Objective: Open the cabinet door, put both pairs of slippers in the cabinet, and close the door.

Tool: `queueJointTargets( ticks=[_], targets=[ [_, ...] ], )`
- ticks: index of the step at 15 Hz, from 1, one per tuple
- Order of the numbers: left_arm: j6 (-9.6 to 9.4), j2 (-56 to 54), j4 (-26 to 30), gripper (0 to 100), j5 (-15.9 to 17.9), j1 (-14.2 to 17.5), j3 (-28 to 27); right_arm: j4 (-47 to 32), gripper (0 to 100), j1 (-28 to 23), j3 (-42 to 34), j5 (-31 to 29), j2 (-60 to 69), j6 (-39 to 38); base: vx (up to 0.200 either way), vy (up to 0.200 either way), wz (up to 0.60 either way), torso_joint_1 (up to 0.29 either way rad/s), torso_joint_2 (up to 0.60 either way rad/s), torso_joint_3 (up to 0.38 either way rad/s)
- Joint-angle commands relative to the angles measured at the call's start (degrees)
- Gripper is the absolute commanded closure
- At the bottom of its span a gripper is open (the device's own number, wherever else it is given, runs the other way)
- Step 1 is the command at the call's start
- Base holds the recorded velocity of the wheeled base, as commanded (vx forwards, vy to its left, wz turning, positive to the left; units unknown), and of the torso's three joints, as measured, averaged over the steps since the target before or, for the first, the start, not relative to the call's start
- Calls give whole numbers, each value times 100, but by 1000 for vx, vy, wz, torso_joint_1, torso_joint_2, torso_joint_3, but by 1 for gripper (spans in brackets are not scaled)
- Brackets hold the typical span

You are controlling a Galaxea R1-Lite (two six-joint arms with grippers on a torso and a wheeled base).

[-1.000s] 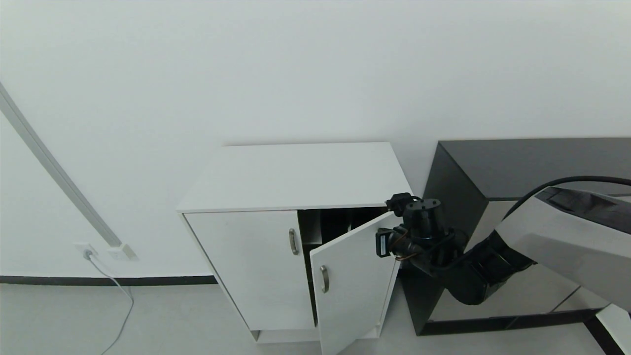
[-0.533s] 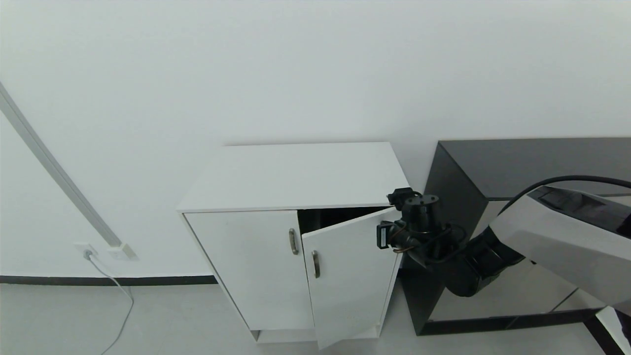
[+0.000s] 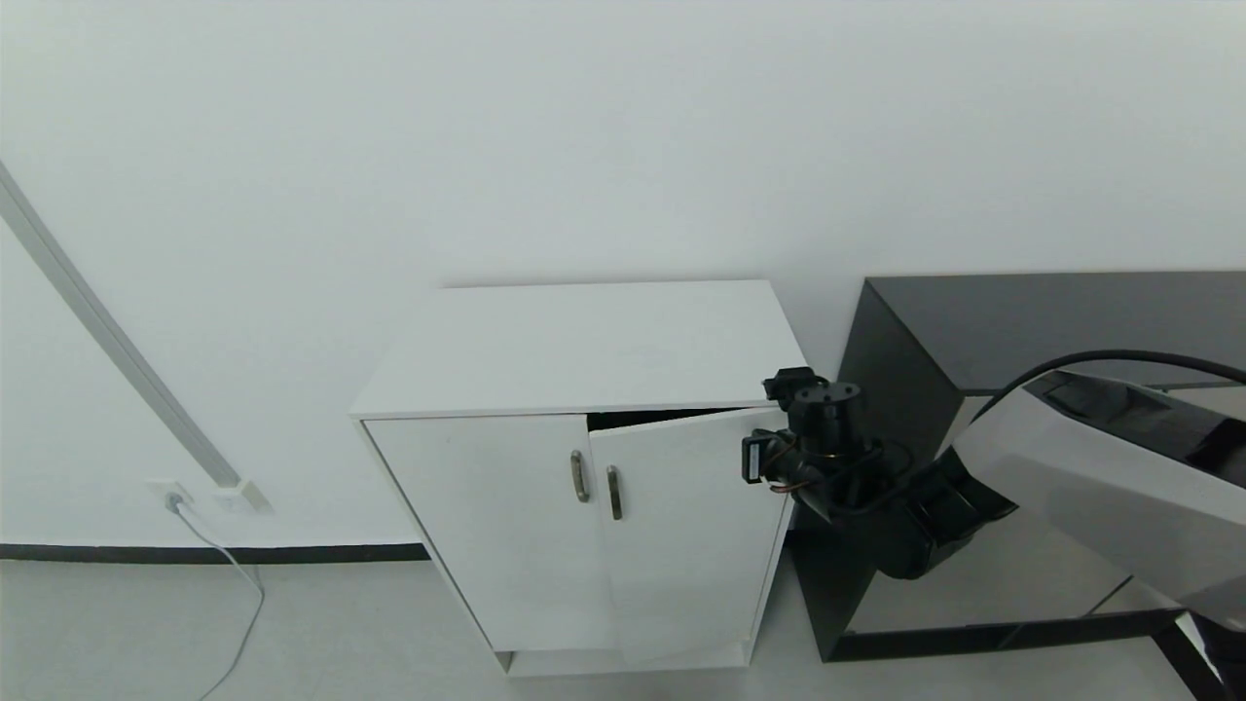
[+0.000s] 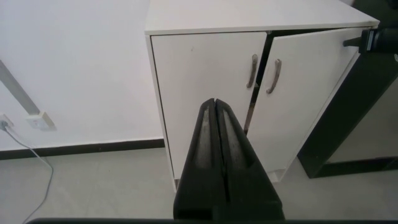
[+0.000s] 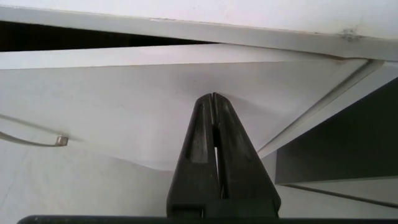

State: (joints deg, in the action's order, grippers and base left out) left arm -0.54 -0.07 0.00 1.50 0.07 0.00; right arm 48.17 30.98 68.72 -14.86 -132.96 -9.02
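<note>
The white cabinet (image 3: pixel 584 341) stands against the wall with its left door (image 3: pixel 477 526) shut. Its right door (image 3: pixel 681 545) is almost shut, with only a thin dark gap under the top panel. My right gripper (image 3: pixel 776 383) is shut and empty, its tips against the upper outer corner of that door (image 5: pixel 124 106). The right wrist view shows the shut gripper (image 5: pixel 213 96) resting on the door face. My left gripper (image 4: pixel 215 102) is shut on nothing and hangs well in front of the cabinet (image 4: pixel 205 74), level with the door handles (image 4: pixel 272 76).
A black cabinet (image 3: pixel 973 331) stands close to the right of the white one. A wall socket with a trailing cable (image 3: pixel 170 501) sits low on the left wall. Grey floor (image 3: pixel 292 633) lies open in front and to the left.
The right door has swung from half open to nearly shut. My right gripper has moved inward with it, toward the cabinet.
</note>
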Motion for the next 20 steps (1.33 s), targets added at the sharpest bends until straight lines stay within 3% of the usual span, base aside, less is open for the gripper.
queueJointTargets(
  ticks=[1,5,15,19,20],
  targets=[
    [1,7,0,100,-1,1,0,9,100,-21,28,-17,-54,6,0,0,0,0,0,0],
    [1,7,0,100,-1,1,0,88,100,-74,265,-281,-274,23,0,0,0,0,0,0],
    [1,7,0,100,-1,1,0,97,100,-92,212,-298,-248,32,0,0,0,0,0,0],
    [1,7,0,100,-1,1,0,272,100,-83,-429,-465,297,32,0,0,0,0,0,0],
    [1,7,0,100,-1,1,0,422,100,-83,-878,-492,640,32,0,0,0,0,0,0]
  ],
)
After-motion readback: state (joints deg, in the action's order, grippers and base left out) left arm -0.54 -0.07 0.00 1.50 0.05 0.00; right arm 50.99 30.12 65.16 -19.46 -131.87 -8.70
